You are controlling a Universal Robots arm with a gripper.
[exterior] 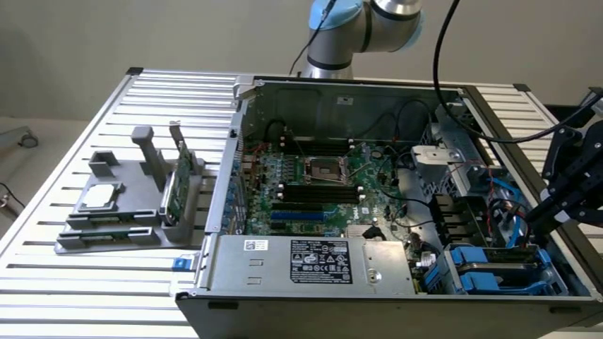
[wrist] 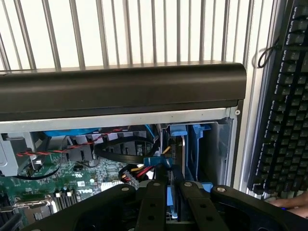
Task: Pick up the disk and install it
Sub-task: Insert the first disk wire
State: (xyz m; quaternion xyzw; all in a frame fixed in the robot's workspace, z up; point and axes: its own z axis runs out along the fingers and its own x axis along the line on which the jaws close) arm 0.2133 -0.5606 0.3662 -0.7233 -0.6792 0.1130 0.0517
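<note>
The black two-fingered hand (wrist: 169,192) stands narrow, its fingers (wrist: 153,204) close together and closed on a thin blue plastic strip. That strip is the connector on a cable. The disk (wrist: 169,207), the silver-grey hard drive, shows edge-on, standing on its thin side inside the drive bay, with one narrow edge turned up toward the wrist. Which way its long axis runs cannot be told.

In the exterior view the hand (exterior: 532,222) reaches down into the front corner of the case on the exterior view's right. It is just above the blue plastic drive carriers (exterior: 495,267) there.

The slatted aluminium worktop (exterior: 113,282) carries the open grey metal computer case (exterior: 219,212), which takes up its middle. The green motherboard (exterior: 311,183) lies on the case floor, and the silver power supply box (exterior: 311,261) sits along the front edge.

The wrist view also shows a black keyboard (wrist: 284,96) just beside the case and a person's fingertips (wrist: 294,208) near it.

The exterior view shows a grey plastic stand (exterior: 132,226) near the worktop edge on the exterior view's left. It holds a thin green circuit card (exterior: 175,187) upright and a small flat silver processor chip (exterior: 102,198).
</note>
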